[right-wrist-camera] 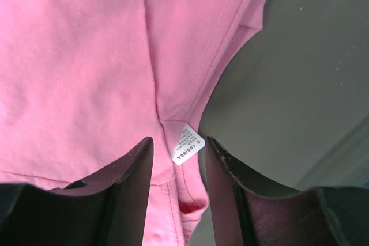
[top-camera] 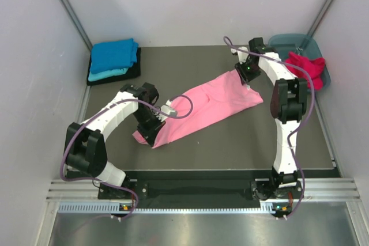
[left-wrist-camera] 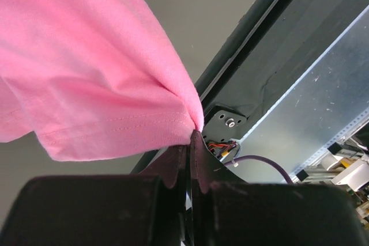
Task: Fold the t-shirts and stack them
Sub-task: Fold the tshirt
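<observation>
A light pink t-shirt (top-camera: 203, 106) lies stretched diagonally across the dark table. My left gripper (top-camera: 151, 136) is shut on its near-left hem corner; in the left wrist view the cloth (left-wrist-camera: 86, 67) bunches into the closed tips (left-wrist-camera: 193, 136). My right gripper (top-camera: 244, 79) is open over the shirt's far-right end; in the right wrist view its fingers straddle a stitched edge with a white size label (right-wrist-camera: 187, 148) on pink cloth (right-wrist-camera: 75, 73). Folded bright blue (top-camera: 115, 53), turquoise (top-camera: 109, 73) and black (top-camera: 134, 72) shirts are stacked at the far left. A crimson red shirt (top-camera: 305, 66) lies in the tub.
A blue-grey plastic tub (top-camera: 289, 43) stands at the far right corner. The table's black front edge (top-camera: 202, 174) and a metal rail run along the near side. White walls close in on both sides.
</observation>
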### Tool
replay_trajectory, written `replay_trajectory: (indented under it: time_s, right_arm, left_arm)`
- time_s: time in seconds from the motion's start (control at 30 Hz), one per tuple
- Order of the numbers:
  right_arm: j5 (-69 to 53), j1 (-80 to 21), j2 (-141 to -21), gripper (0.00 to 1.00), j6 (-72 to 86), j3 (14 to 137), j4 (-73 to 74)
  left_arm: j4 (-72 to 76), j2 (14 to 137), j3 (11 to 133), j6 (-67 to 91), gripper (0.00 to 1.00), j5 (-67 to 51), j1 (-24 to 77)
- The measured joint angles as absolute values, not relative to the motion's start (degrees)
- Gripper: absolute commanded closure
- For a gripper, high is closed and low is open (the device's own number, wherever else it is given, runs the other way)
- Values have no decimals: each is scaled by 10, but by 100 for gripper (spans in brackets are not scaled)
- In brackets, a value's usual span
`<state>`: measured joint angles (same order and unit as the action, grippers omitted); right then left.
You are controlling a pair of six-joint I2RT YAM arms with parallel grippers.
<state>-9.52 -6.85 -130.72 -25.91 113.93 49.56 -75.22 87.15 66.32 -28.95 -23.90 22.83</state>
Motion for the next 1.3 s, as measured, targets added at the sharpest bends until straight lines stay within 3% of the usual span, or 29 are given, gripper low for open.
replay_trajectory:
  time_s: [0.43,0.67,0.97,1.3]
  right_arm:
    - [-90,-62,-1320,61,-268,1128,505]
    - [-103,-63,-1343,100,-269,1146,522]
    - [-91,-71,-1394,100,-272,1239,543]
    - [7,-134,-1445,100,-334,1284,364]
  left_arm:
    - [-753,870,665,-292,100,-226,228]
    - [-753,870,674,-295,100,-227,228]
    - [-753,873,676,-309,100,-245,261]
    - [-745,946,677,-349,100,-294,436]
